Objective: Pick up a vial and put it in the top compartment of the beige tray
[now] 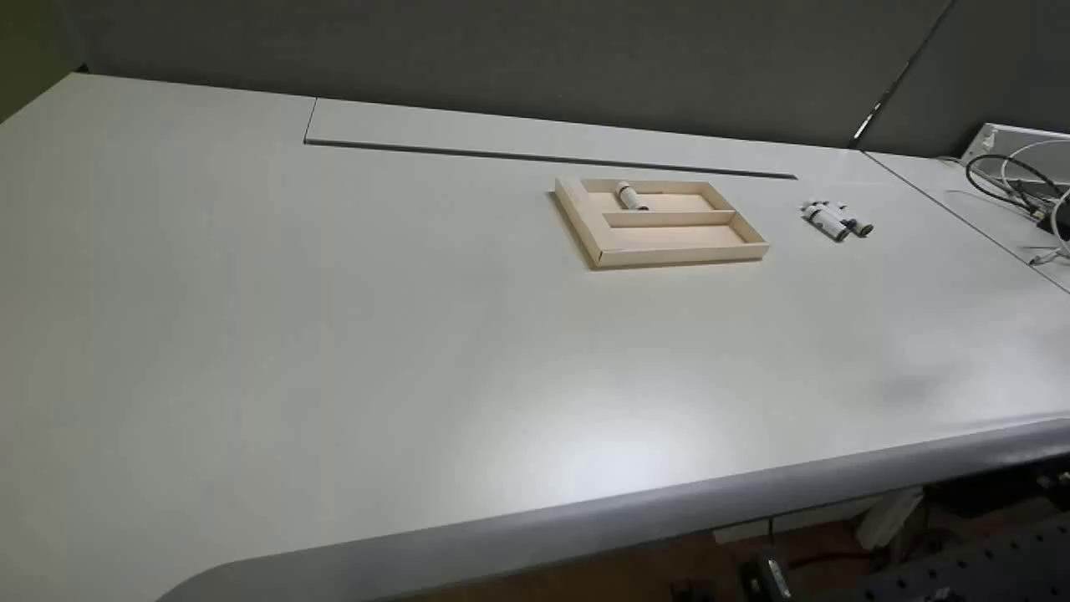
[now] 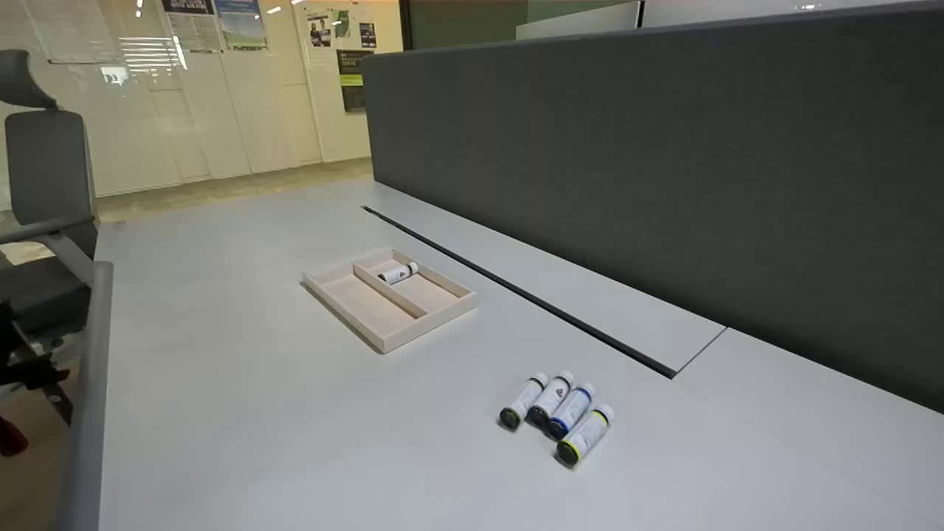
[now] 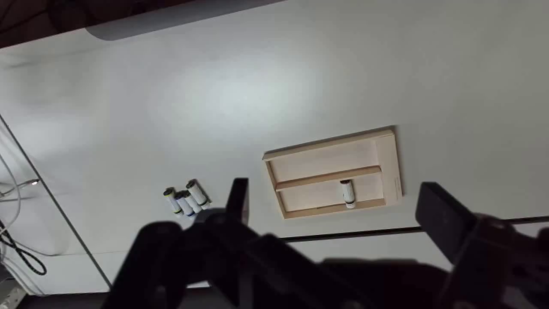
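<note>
The beige tray point(image 1: 585, 221) lies flat on the table in both exterior views point(image 2: 431, 323); it also shows in the wrist view point(image 3: 389, 167). One whitish vial point(image 1: 629, 196) lies in the top compartment point(image 1: 679, 202), the strip nearer the grey partition, its white end resting against the rim in the wrist view point(image 3: 348, 193). The larger compartment point(image 2: 361, 301) is bare. Several like vials point(image 2: 586, 435) lie side by side on the table, also in the wrist view point(image 3: 197, 193). My gripper point(image 3: 336, 195) is open and empty, high above the table; neither exterior view shows it.
A grey partition point(image 2: 649, 184) stands along the table's back. A dark slot point(image 1: 552, 158) runs between tray and partition. Cables point(image 1: 1016, 188) lie at the table's far end beyond the loose vials. The rounded table edge point(image 1: 585, 518) runs along the front. A chair point(image 2: 51, 169) stands beside it.
</note>
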You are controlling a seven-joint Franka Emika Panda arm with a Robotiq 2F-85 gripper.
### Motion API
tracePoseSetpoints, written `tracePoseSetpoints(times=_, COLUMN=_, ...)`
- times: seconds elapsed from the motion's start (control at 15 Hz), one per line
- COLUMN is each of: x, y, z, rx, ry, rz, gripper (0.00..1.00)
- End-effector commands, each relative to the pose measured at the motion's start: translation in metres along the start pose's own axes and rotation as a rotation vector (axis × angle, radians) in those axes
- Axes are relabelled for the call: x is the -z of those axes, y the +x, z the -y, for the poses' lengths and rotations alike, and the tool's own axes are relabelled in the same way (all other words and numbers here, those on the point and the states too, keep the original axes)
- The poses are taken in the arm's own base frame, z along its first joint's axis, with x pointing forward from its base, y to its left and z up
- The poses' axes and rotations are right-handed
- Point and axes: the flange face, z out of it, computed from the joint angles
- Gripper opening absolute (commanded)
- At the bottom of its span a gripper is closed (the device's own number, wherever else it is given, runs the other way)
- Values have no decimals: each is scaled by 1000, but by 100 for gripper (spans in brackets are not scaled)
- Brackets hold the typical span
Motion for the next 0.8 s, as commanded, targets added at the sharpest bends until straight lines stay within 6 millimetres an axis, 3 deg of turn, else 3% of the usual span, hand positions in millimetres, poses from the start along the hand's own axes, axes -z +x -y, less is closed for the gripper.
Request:
tracePoseSetpoints(times=0.0, x=0, y=0, z=0, rx=0, ry=0, rz=-1, gripper=100)
tracePoseSetpoints(times=0.53, x=1, y=0, z=0, rx=0, ry=1, rz=-4, gripper=100)
tracePoseSetpoints(times=0.73, x=-13, y=23, z=4, rx=85, ry=70, rz=-15, gripper=100)
